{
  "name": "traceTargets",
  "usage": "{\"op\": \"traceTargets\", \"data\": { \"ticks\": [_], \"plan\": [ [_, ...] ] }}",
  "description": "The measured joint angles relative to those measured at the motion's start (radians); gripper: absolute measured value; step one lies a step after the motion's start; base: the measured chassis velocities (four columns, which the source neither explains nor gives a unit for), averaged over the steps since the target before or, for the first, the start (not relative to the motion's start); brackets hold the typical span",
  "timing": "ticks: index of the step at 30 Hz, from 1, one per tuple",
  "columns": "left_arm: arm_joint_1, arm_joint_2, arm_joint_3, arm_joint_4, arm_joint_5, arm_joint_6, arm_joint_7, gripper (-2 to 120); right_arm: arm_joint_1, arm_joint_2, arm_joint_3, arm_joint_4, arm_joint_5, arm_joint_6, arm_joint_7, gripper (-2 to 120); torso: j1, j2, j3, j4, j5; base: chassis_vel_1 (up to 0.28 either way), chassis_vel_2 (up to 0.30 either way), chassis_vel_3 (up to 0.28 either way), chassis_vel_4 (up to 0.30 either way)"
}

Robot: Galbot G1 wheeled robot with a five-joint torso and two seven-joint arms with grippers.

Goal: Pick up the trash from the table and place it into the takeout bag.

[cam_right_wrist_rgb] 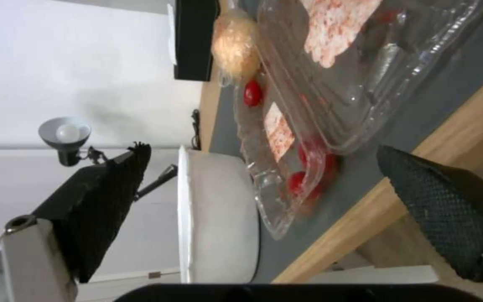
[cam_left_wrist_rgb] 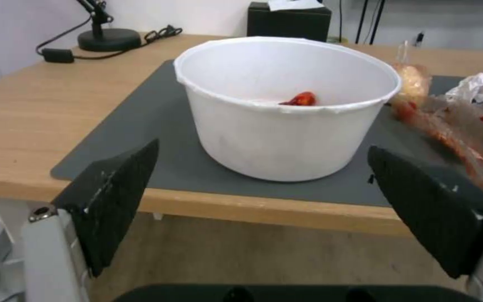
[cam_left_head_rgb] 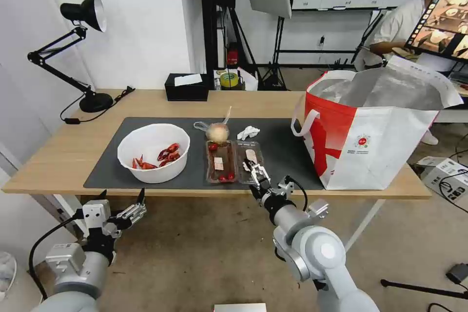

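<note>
On the table's (cam_left_head_rgb: 58, 156) dark grey mat lies the trash. A white bowl (cam_left_head_rgb: 153, 152) (cam_left_wrist_rgb: 286, 109) (cam_right_wrist_rgb: 219, 214) holds red shells. To its right sits a clear hinged tray (cam_left_head_rgb: 234, 161) (cam_right_wrist_rgb: 331, 84) with cherry tomatoes and paper scraps. Behind the tray are a knotted bag with a beige ball (cam_left_head_rgb: 218, 131) (cam_right_wrist_rgb: 235, 42) and a crumpled white tissue (cam_left_head_rgb: 248, 132). The takeout bag (cam_left_head_rgb: 375, 126) stands open at the table's right end. My right gripper (cam_left_head_rgb: 259, 171) (cam_right_wrist_rgb: 263, 151) is open at the tray's front edge. My left gripper (cam_left_head_rgb: 123, 197) (cam_left_wrist_rgb: 263, 151) is open, low, before the bowl.
A black tissue box (cam_left_head_rgb: 186, 87) and a yellow tape roll (cam_left_head_rgb: 228, 79) sit at the table's far edge. A black desk lamp (cam_left_head_rgb: 83, 48) stands at the far left, its cord trailing on the wood. A grey box (cam_left_head_rgb: 446, 173) lies on the floor at right.
</note>
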Motion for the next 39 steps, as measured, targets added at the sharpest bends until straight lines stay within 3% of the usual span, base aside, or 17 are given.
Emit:
{"op": "traceTargets", "data": {
  "ticks": [39],
  "plan": [
    [0.006, 0.007, 0.003, -0.002, -0.003, -0.006, 0.001, 100, 0.044, 0.059, -0.002, -0.074, 0.006, 0.009, 0.032, 100, 0.000, 0.000, 0.000, 0.0000, 0.0000, 0.000, 0.000, 0.000, 0.000]
  ]
}}
